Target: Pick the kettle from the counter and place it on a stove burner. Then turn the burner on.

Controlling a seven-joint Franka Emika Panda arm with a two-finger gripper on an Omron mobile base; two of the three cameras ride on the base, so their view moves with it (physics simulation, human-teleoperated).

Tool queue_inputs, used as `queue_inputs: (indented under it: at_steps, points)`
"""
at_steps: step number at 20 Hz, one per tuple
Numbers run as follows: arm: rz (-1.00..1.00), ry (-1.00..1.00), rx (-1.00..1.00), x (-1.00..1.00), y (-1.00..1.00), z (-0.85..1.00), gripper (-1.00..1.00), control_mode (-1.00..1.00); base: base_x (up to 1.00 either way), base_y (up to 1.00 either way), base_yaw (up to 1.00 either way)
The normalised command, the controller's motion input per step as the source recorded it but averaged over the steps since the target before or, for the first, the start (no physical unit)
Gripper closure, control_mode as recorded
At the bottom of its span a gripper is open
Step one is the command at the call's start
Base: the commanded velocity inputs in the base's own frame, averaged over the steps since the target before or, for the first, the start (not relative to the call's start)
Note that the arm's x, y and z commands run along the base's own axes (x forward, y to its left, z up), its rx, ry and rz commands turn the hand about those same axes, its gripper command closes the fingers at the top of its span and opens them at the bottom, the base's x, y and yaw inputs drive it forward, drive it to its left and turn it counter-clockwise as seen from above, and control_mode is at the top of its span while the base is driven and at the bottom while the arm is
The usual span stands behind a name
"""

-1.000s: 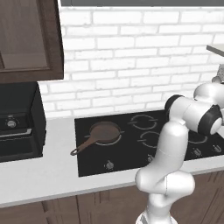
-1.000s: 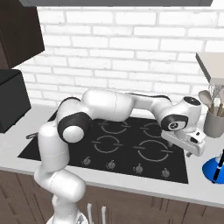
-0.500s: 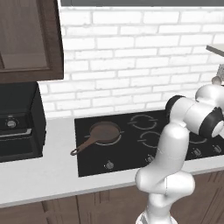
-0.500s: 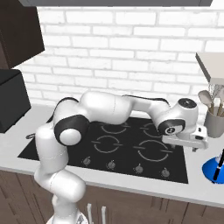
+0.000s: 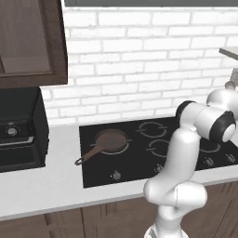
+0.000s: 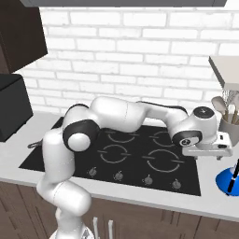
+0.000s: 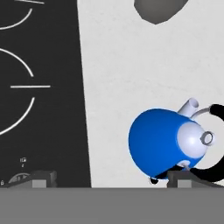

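the kettle (image 7: 162, 144) stands on the counter (image 7: 127, 65) just right of the black stovetop (image 6: 135, 158), blue-bodied with a pale lid, a small knob on top, a short light spout and a black looped handle. from the right base view it shows as a blue patch (image 6: 227, 181) at the right edge, with the handle rising dark above it. the gripper (image 7: 109, 178) hangs over the counter beside the stove's right edge, above and just left of the kettle, its jaws spread wide with nothing between them; one fingertip (image 7: 41, 177) sits over the stovetop's near strip by a knob, the other (image 7: 186, 177) over the kettle's near side. farther back on the counter stands a grey utensil pot (image 6: 228, 128) holding spoons. a brown skillet (image 5: 109, 142) rests on the stove's far left burner, handle pointing left and near. a black appliance (image 5: 18, 132) sits on the counter at the far left.
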Motion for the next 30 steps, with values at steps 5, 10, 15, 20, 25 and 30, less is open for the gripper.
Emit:
queue_inputs:
  at_steps: [5, 10, 15, 20, 25, 30]
  points:
    - [0.00, 0.00, 0.00, 0.00, -0.48, 0.11, -1.00, -1.00, 0.00, 0.00, 0.00]
    - [0.00, 0.00, 0.01, 0.00, -0.46, -0.03, -1.00, -1.00, 0.00, 0.00, 0.00]
    - [0.00, -0.01, 0.00, 0.00, -0.32, -0.22, -1.00, -1.00, 0.00, 0.00, 0.00]
    - [0.00, -0.06, 0.00, 0.00, -0.27, -0.03, -1.00, -1.00, 0.00, 0.00, 0.00]
    - [-0.01, -0.04, 0.00, 0.00, -0.02, 0.00, -1.00, -1.00, 0.00, 0.00, 0.00]
    - [0.00, -0.05, 0.00, -0.19, 0.09, 0.01, -1.00, -1.00, 0.00, 0.00, 0.00]
